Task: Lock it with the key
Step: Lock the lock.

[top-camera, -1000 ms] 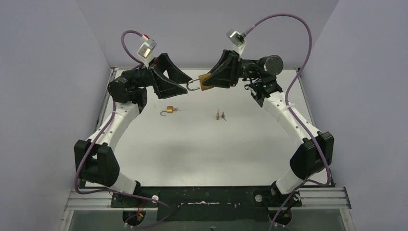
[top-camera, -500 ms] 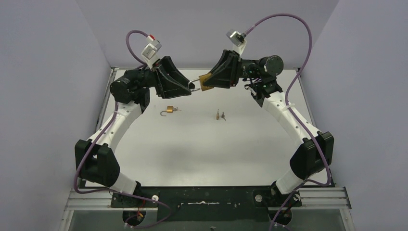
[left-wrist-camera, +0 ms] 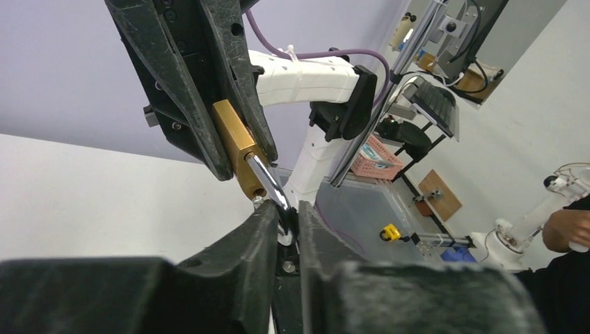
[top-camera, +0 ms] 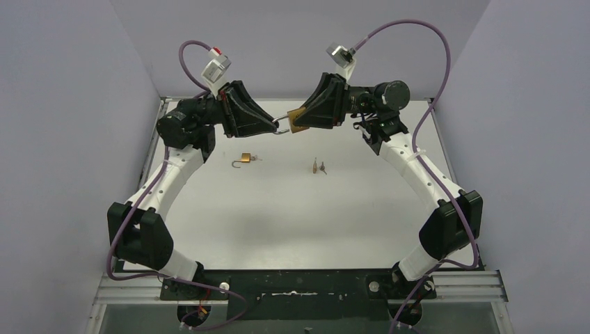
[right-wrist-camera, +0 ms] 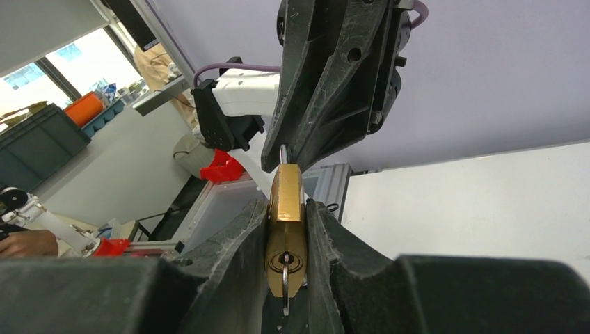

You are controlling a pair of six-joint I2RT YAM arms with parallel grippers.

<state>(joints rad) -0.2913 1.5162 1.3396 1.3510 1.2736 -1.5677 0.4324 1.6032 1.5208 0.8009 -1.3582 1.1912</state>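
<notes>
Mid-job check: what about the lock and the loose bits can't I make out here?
- Shackle: left wrist view, its far end is buried between the left jaws.
- Key: right wrist view, blade hidden inside the padlock; how far it is turned is unclear.
- Second padlock and what look like loose keys: top view, too small for detail.

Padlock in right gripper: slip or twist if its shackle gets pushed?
Probably rigid: brass padlock and metal shackle look solid, likely dense for its size. Its smooth faces could pivot between the fingers of the right gripper, though the left gripper pinches the shackle.
</notes>
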